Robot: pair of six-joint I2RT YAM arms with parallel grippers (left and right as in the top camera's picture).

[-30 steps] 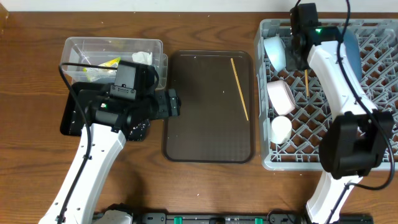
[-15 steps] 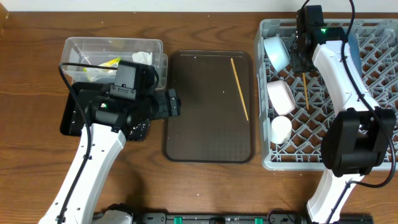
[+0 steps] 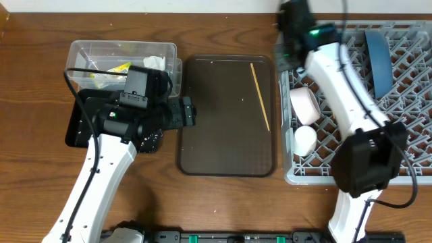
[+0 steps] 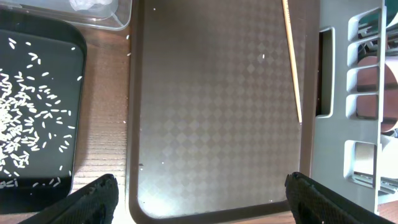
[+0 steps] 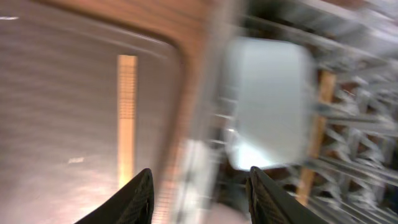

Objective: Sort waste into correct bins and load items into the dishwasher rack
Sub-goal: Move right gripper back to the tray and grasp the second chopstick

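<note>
One wooden chopstick (image 3: 260, 94) lies on the brown serving tray (image 3: 223, 148); it also shows in the left wrist view (image 4: 292, 62) and, blurred, in the right wrist view (image 5: 127, 118). The grey dishwasher rack (image 3: 412, 101) holds the dark blue plate (image 3: 376, 50), the pale pink bowl (image 3: 304, 104) and the small white cup (image 3: 305, 140). My right gripper (image 3: 289, 40) is open and empty over the rack's near-left top corner (image 5: 199, 193). My left gripper (image 3: 185, 111) is open and empty at the tray's left edge (image 4: 199, 202). The light blue bowl and second chopstick are hidden under my right arm.
The clear box (image 3: 88, 50) holds the yellow wrapper (image 3: 118, 67) and white tissue (image 3: 154, 62). The black tray (image 3: 74, 131) holds scattered rice (image 4: 25, 118). A few stray grains lie on the brown tray. The right wrist view is motion-blurred.
My right arm has swung left from over the rack's inside to its left edge by the brown tray. The dark blue plate is now uncovered. My left arm has not moved.
</note>
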